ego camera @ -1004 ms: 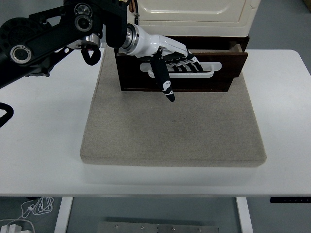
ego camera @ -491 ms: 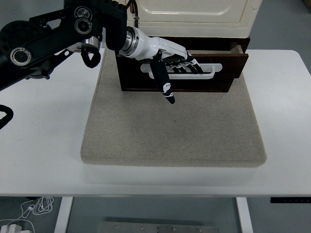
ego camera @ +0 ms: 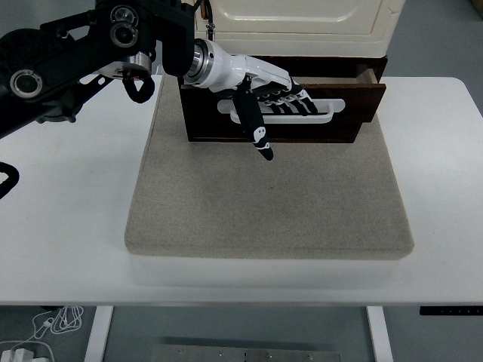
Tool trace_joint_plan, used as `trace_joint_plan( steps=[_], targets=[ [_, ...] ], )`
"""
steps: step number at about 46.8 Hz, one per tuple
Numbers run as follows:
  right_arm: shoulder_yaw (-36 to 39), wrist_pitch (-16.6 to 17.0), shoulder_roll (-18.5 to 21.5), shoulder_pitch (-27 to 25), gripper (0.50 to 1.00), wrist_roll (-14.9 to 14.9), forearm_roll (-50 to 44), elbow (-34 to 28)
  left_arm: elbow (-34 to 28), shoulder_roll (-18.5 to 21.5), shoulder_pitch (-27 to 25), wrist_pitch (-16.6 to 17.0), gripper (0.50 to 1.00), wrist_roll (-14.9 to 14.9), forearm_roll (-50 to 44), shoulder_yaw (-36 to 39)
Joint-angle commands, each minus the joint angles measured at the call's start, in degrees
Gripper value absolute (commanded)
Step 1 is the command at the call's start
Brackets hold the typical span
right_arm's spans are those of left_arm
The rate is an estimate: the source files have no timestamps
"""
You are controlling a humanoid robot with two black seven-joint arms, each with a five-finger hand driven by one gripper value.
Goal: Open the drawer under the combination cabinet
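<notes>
Head view: the left hand (ego camera: 264, 94) holds the drawer's white handle (ego camera: 332, 109).
Its fingers (ego camera: 290, 102) hook into the handle slot; the tips are hidden. The dark drawer (ego camera: 302, 130) sits pulled out at the grey mat's (ego camera: 268, 204) far edge, below the cream cabinet (ego camera: 302, 19), cut off on top.

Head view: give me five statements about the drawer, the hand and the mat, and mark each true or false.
1. The left hand has its fingers hooked through the white handle slot of the dark wooden drawer. True.
2. The drawer is fully shut, flush with the cabinet. False: it is pulled partly out, and its right side wall shows behind the front panel.
3. The cabinet stands on a grey mat on the white table. True.
4. The right hand is holding the cabinet steady. False: no right hand is in view.
5. The left hand's thumb is tucked inside the slot. False: it points down over the drawer front, outside the slot.
</notes>
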Motion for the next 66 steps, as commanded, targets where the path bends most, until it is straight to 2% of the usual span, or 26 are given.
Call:
trace_joint_plan(
  steps=[1, 35, 66],
  targets=[
    [0.00, 0.00, 0.00, 0.00, 0.928, 0.00, 0.00, 0.06, -0.20, 0.02, -0.06, 0.03, 1.000, 0.07, -0.51, -0.09],
    [0.00, 0.00, 0.00, 0.00, 0.928, 0.00, 0.00, 0.06, -1.60, 0.19, -0.23, 0.03, 1.000, 0.07, -3.41, -0.01],
    [0.00, 0.00, 0.00, 0.00, 0.928, 0.00, 0.00, 0.06, -0.46, 0.10, -0.32, 0.03, 1.000, -0.02, -1.92, -1.24]
  ],
)
